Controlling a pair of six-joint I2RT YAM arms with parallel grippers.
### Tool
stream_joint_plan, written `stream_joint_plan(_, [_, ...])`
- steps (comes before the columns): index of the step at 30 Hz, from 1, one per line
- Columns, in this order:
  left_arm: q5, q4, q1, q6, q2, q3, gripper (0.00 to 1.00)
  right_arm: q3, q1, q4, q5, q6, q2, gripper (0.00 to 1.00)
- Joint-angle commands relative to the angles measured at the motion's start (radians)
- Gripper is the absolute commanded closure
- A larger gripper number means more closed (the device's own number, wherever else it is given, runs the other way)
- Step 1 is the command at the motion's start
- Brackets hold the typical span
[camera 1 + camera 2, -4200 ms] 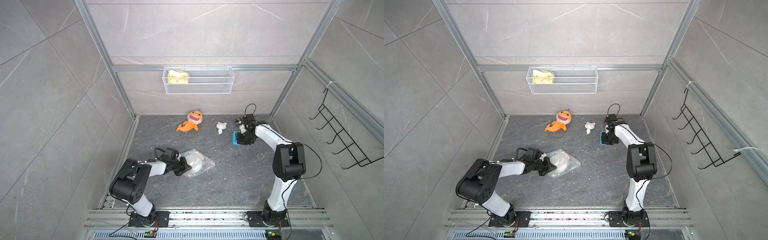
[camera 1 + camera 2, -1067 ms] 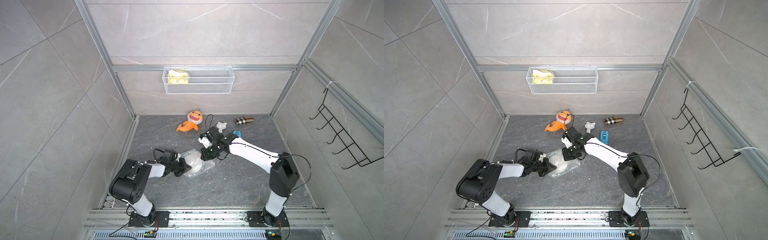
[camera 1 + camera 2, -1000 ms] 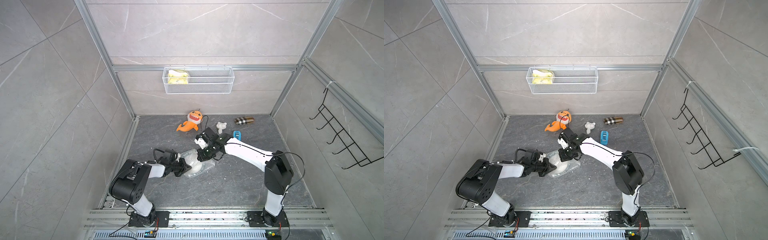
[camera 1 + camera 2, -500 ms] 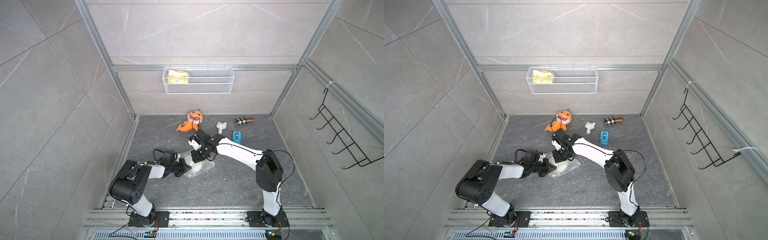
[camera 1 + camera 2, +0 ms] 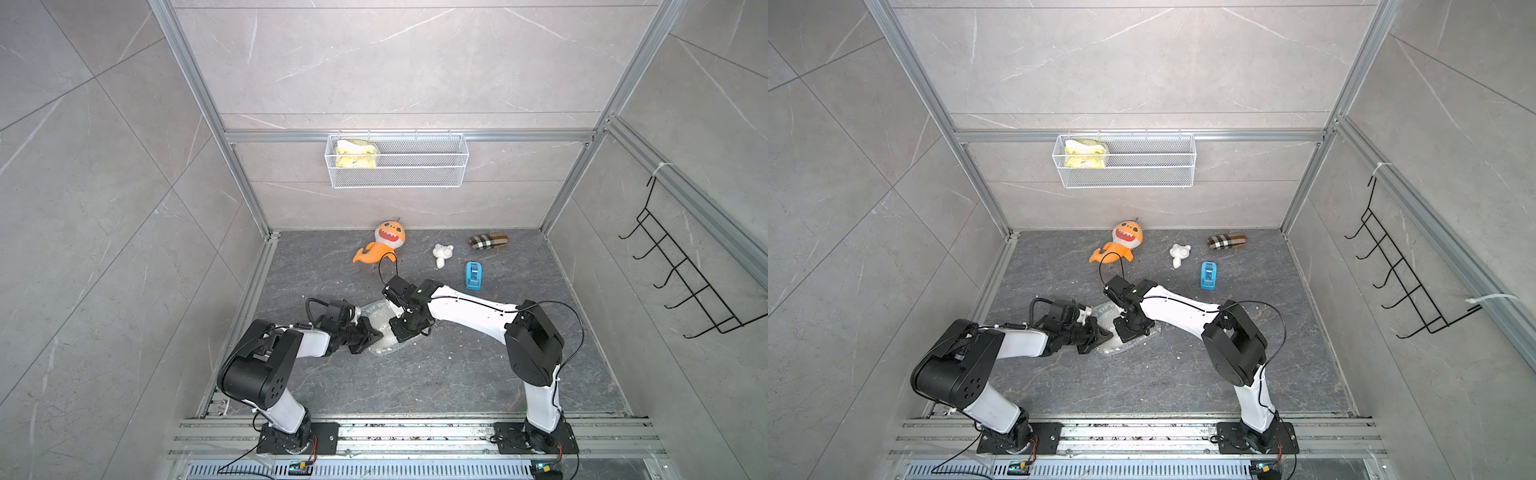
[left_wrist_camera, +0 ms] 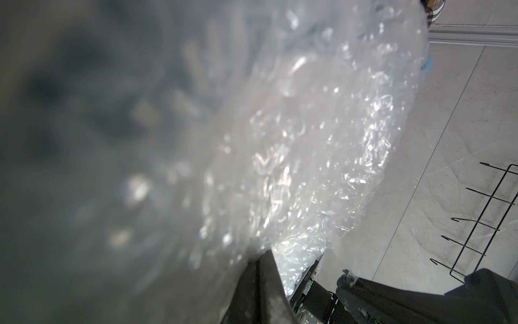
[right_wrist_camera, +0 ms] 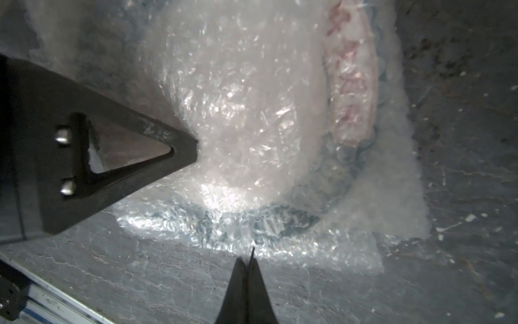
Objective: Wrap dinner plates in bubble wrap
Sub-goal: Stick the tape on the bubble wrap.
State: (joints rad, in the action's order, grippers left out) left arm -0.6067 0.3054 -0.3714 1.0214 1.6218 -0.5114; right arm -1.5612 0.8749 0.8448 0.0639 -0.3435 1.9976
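The dinner plate (image 5: 373, 308) lies on the dark floor under the crinkly clear bubble wrap (image 5: 384, 345). In the right wrist view its dark rim (image 7: 280, 221) shows through the bubble wrap (image 7: 238, 98). My left gripper (image 5: 376, 332) is shut on a raised fold of the wrap at the left side, and bubble wrap (image 6: 322, 140) fills the left wrist view past the left gripper (image 6: 263, 258). My right gripper (image 5: 405, 332) points down at the bundle's near edge, shut, with a thin dark sliver poking from the right gripper's (image 7: 248, 262) tips.
At the back of the floor lie an orange shark plush (image 5: 384, 245), a small white figure (image 5: 442, 254), a plaid case (image 5: 488, 242) and a blue tape dispenser (image 5: 473, 275). A wire basket (image 5: 397, 160) hangs on the back wall. A black hook rack (image 5: 685, 282) hangs on the right wall.
The right arm has come from the blue dispenser at the back right to the wrapped plate, sliding left over it in the last second. The left gripper has stayed on the wrap.
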Motion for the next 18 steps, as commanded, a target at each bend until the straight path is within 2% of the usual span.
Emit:
stream_joint_plan(1, [0.151, -0.232, -0.003, 0.005, 0.053, 0.068, 0.95, -0.003, 0.007, 0.03, -0.05, 0.011, 0.033, 1.0])
stream_joint_plan(11, [0.151, -0.23, -0.003, 0.005, 0.059, 0.068, 0.95, -0.029, 0.015, 0.065, -0.099, -0.002, 0.078, 1.0])
stream_joint_plan(13, [0.15, -0.23, -0.003, 0.004, 0.062, 0.067, 0.95, -0.032, 0.016, 0.075, -0.113, 0.0, 0.078, 0.95])
stream_joint_plan(16, [0.149, -0.228, -0.003, 0.002, 0.065, 0.066, 0.95, -0.037, 0.016, 0.084, -0.111, 0.003, 0.078, 0.93])
stream_joint_plan(18, [0.149, -0.226, -0.002, 0.005, 0.066, 0.066, 0.95, -0.039, 0.018, 0.083, -0.103, 0.003, 0.079, 0.87])
